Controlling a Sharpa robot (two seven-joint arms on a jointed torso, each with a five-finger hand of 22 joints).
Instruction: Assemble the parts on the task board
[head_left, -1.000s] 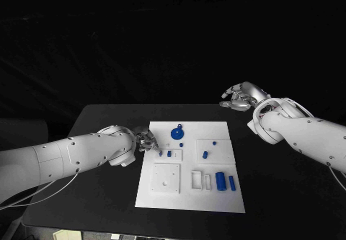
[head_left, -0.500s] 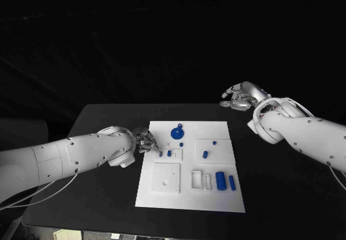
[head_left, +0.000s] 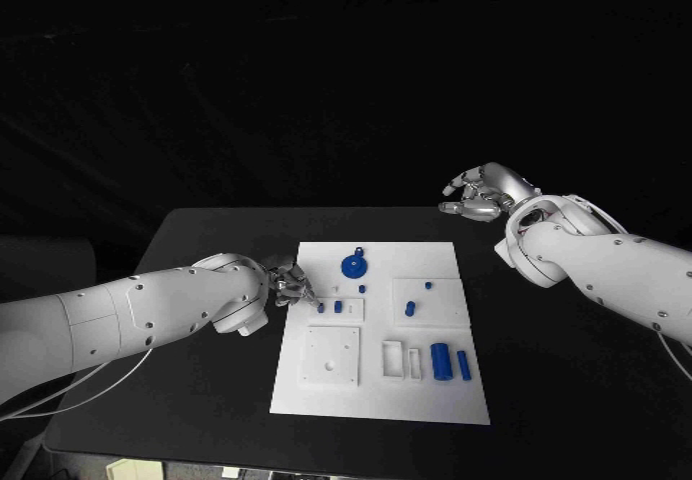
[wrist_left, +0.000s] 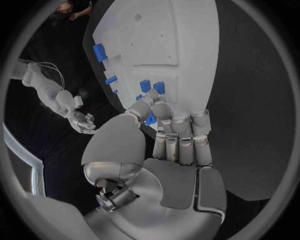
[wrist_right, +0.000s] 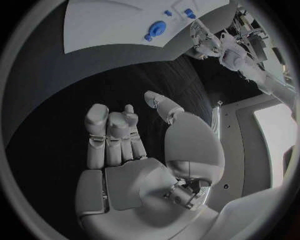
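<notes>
The white task board (head_left: 378, 395) lies in the middle of the black table. On it are a blue round disc (head_left: 353, 266), two small blue pegs (head_left: 329, 307), a blue piece (head_left: 410, 308) in the right-hand block, and a blue cylinder (head_left: 441, 361) beside a blue bar (head_left: 463, 365). My left hand (head_left: 293, 285) hovers at the board's left edge by the pegs (wrist_left: 152, 87), fingers curled in with the thumb near the fingertips. A blue bit (wrist_left: 150, 119) shows right behind those fingertips; whether it is pinched is unclear. My right hand (head_left: 483, 192) hangs raised beyond the table's far right corner and holds nothing (wrist_right: 128, 145).
A white square plate with holes (head_left: 332, 355) and white slotted blocks (head_left: 394, 359) sit on the near half of the board. Bare black tabletop (head_left: 173, 400) lies on both sides of the board.
My left hand has shifted slightly toward the near side along the board's left edge. The right hand and the parts have stayed in place.
</notes>
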